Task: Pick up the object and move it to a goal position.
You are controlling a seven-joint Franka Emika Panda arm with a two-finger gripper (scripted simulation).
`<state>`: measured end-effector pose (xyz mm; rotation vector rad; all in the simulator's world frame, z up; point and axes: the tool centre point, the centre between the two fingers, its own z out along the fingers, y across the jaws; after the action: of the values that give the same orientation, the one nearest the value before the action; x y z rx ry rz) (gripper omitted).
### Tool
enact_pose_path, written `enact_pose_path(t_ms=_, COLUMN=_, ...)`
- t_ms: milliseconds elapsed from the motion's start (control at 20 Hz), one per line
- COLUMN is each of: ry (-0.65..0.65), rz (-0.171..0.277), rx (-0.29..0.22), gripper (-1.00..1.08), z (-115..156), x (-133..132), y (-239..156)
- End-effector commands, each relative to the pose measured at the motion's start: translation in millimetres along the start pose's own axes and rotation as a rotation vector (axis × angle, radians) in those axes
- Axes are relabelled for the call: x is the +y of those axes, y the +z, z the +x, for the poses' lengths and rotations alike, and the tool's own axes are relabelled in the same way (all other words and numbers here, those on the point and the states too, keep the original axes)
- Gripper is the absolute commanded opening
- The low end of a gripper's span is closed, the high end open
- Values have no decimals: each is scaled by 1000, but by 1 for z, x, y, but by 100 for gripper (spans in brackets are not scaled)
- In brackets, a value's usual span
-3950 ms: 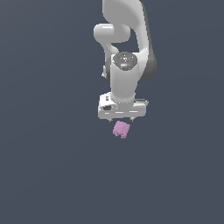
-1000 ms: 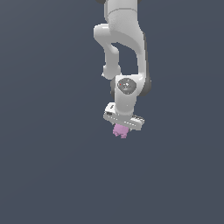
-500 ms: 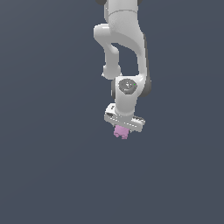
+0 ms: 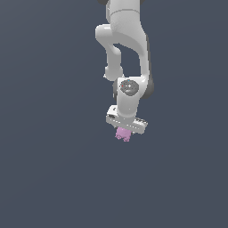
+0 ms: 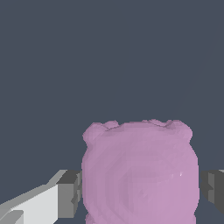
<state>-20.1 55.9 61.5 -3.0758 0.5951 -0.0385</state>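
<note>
Below the white arm in the exterior view, the gripper (image 4: 124,129) hangs tilted with the pink object (image 4: 123,134) poking out beneath, no desk edge showing, while the wrist view shows both fingers (image 5: 70,194) clamped against its sides, presumably for carrying

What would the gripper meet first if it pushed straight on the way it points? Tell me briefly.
The gripper points down, shut on the pink object. Below it only plain dark ground shows, so the way looks free; how far off any surface lies cannot be judged.
</note>
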Motion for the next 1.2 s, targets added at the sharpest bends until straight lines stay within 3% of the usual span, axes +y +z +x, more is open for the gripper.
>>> enact_pose_path(t_ms=0, ry=1, rz=-1, rx=-2, gripper=-100, z=-1, x=2, y=-1)
enact_pose_path(t_ms=550, ry=1, rz=-3, rx=-5, gripper=-100, z=-12, x=19, y=-38)
enact_pose_path(t_ms=1150, ry=2, rz=-5, rx=-12, gripper=-100, z=-38, x=60, y=-130)
